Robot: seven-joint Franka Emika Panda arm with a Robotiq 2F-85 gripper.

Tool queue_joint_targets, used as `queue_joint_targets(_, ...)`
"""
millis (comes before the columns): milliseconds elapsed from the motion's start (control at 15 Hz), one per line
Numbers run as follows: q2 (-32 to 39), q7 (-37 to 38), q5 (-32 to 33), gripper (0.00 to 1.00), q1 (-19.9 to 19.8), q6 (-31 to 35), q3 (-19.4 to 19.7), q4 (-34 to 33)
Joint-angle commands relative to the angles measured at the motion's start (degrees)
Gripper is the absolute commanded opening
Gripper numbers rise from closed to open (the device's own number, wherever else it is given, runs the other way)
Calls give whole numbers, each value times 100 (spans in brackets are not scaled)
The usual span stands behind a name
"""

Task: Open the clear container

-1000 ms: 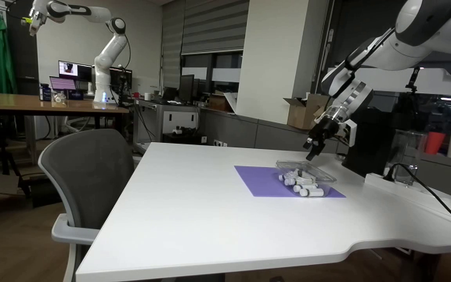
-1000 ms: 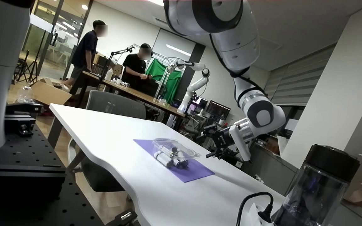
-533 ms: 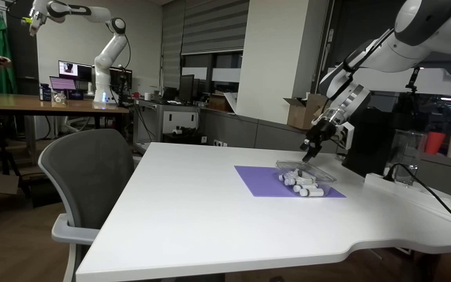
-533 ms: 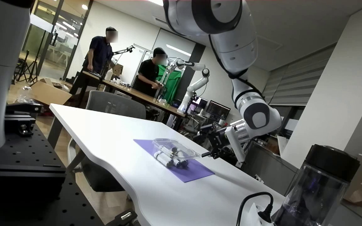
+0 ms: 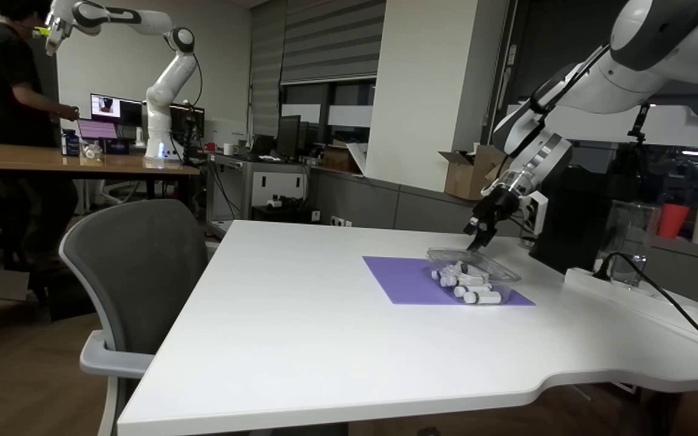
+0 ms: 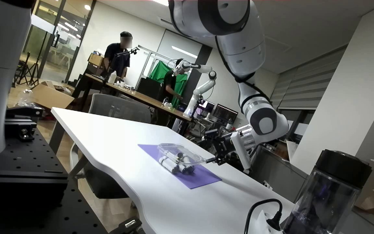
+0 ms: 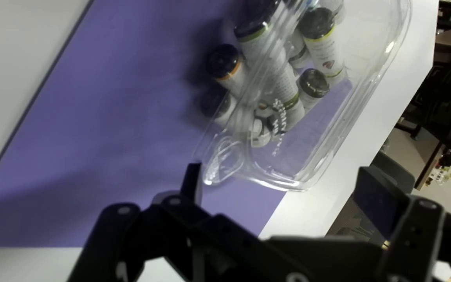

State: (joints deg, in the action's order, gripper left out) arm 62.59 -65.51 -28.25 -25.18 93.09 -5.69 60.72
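The clear container (image 5: pixel 473 275) is a low see-through plastic box with white bottles (image 7: pixel 284 86) inside. It sits on the purple mat (image 5: pixel 394 281) and also shows in an exterior view (image 6: pixel 182 157). In the wrist view the container (image 7: pixel 303 156) has white print on its top and a clear corner tab (image 7: pixel 223 160). My gripper (image 7: pixel 277 169) is open and empty, jaws wide apart. One of its fingers (image 7: pixel 191 182) is right beside the tab; I cannot tell whether they touch. In both exterior views the gripper (image 5: pixel 472 238) (image 6: pixel 207 148) is tilted at the container's rim, its lower fingertip nearest.
The white table (image 5: pixel 300 315) carries the mat. A white power strip (image 5: pixel 615 297) with a black cable and a clear, black-lidded jar (image 6: pixel 326 195) stand near the container. A grey chair (image 5: pixel 137 272) is at the table's side. People are at a farther table.
My gripper has moved down and closer to the container, its lower fingertip now at the rim's corner. The container and mat have not moved. People in the background have shifted.
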Motion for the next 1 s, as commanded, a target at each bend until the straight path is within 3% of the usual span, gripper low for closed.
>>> queue_joint_targets(0, 1, 156, -80, 100, -66, -399, -51, -103)
queue_joint_targets(467, 20, 452, -99, 100, -103, -1182, -6, -326)
queue_joint_targets(800, 14, 694, -83, 100, -88, -1397, 48, -465)
queue_joint_targets(933, 92, 854, -56, 100, -155, -1815, -18, -661)
